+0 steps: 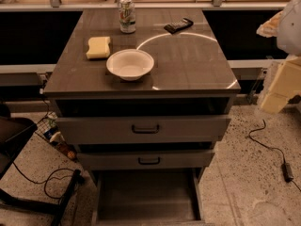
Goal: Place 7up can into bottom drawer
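The 7up can (126,15) stands upright near the back edge of the grey cabinet top (188,60), left of centre. The bottom drawer (146,197) is pulled out far, and its flat grey floor shows with nothing on it. The two upper drawers, with dark handles, stick out only a little. My gripper (276,95) is at the right edge of the view, beside the cabinet's right front corner. It is well away from the can and touches nothing.
A white bowl (130,64) sits at the front centre of the top. A yellow sponge (99,47) lies to its left and a black remote-like object (178,25) at the back right. A dark chair (19,140) and cables (268,147) are on the floor.
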Controlling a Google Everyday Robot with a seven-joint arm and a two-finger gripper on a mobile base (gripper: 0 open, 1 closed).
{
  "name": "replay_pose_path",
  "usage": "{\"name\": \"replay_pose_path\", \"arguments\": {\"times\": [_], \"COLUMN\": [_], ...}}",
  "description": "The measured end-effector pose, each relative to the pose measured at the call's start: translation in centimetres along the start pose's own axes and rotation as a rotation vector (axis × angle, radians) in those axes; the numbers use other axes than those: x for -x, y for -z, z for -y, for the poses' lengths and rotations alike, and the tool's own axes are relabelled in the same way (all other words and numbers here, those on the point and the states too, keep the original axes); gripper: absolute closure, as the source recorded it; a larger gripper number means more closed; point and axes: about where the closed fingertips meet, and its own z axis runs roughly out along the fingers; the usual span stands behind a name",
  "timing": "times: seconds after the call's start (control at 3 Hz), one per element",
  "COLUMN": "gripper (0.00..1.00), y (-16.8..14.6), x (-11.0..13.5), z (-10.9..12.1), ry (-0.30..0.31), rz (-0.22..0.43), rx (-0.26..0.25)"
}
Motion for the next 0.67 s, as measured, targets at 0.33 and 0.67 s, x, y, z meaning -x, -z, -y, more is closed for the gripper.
{"name": "replay_pose_path", "arguments": {"times": [0.33,0.67], "gripper": [0.0,0.0], "y": [0.0,0.8], "x": [0.0,0.1], "z": [0.0,1.0], "ry": [0.0,-0.009], "rz": [0.0,0.047], "rx": [0.0,-0.072]}}
